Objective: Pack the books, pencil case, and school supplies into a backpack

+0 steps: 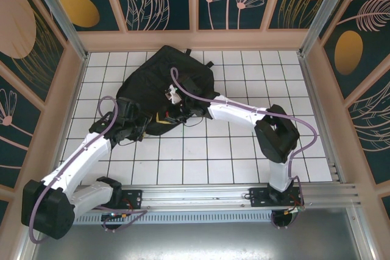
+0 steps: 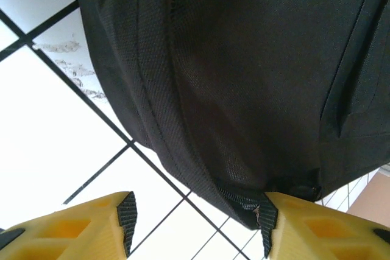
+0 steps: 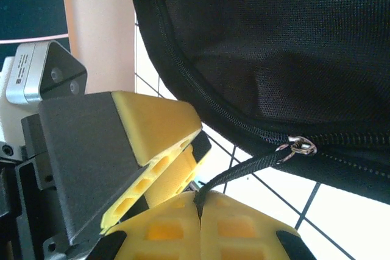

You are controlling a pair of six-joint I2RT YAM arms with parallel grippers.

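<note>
- The bench (image 1: 244, 162) is a white gridded surface. It carries the backpack (image 1: 161, 83) in its far centre, lying flat, with both arms reaching in to the near edge of the bag.
- The backpack is black woven fabric. In the left wrist view, a lower corner with a zip end hangs just above the grid lines.
- The left gripper (image 2: 195, 214) is spread wide. The bag corner sits between its fingers and touches only the right-hand one, so nothing is clamped.
- The right gripper (image 3: 200, 211) is pressed together, pinching the black zip-pull strap (image 3: 237, 175) at its free end.
- The strap runs taut up to the metal slider (image 3: 300, 146) on the zip track along the bag's edge.
- We judge the step in hand to be working the main zip. The track beside the slider is too dark for us to say which side is closed, so the direction may be opening or closing.
- The next move calls for the following:
  - The left gripper closes on the fabric corner to anchor the bag.
  - The right gripper draws the strap along the line of the track, not across it.
- The risk is that an unanchored bag will slide on the bench instead of the slider travelling.
</note>
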